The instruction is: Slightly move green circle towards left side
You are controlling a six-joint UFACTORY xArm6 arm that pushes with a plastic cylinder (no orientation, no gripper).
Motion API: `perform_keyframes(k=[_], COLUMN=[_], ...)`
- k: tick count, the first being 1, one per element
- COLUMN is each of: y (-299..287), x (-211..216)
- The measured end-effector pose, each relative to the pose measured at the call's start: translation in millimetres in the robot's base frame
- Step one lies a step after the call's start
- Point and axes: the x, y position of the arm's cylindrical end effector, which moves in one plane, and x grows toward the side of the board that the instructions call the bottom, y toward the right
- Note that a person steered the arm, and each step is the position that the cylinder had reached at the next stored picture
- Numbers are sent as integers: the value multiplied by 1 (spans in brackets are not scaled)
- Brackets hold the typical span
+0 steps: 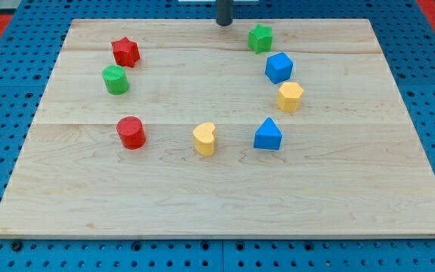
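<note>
The green circle (115,80) is a short green cylinder on the left part of the wooden board (217,196). A red star (125,52) sits just above and to its right. My tip (224,23) is at the top middle edge of the board, far to the right of the green circle and left of the green star (260,38). It touches no block.
A red cylinder (131,132) lies below the green circle. A yellow heart (205,139), a blue triangle-like block (267,135), a yellow hexagon (289,97) and a blue cube-like block (279,67) form an arc on the right. Blue pegboard surrounds the board.
</note>
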Motion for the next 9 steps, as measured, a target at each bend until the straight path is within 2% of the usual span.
perform_keyframes(k=[1, 3, 5, 6, 8, 9], y=[-24, -125, -118, -151, -165, -126], x=[1, 35, 110, 124, 169, 161])
